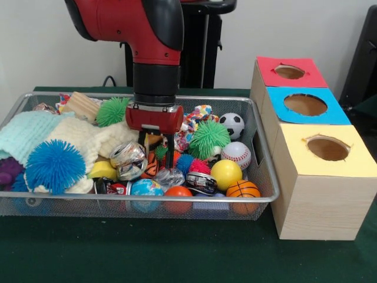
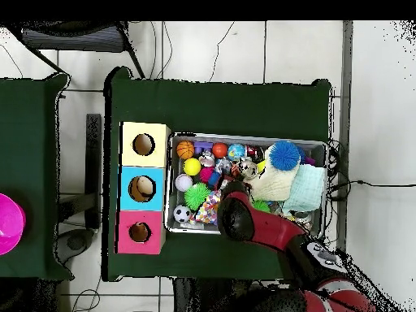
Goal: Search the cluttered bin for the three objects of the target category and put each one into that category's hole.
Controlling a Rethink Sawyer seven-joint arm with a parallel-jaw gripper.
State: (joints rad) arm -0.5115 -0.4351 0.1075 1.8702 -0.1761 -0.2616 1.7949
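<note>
While the gripper (image 1: 159, 147) hangs low over the middle of the bin (image 1: 266, 177), we see its fingers spread wide and holding nothing. We judge balls to be the target: the baseball (image 1: 236, 154), yellow ball (image 1: 226, 174) and basketball (image 1: 242, 189) lie toward the boxes' side of it, near the yellow box (image 1: 321, 180).

Balls (image 1: 226, 174) in bin (image 1: 266, 177), boxes (image 1: 318, 177) beside bin
</note>
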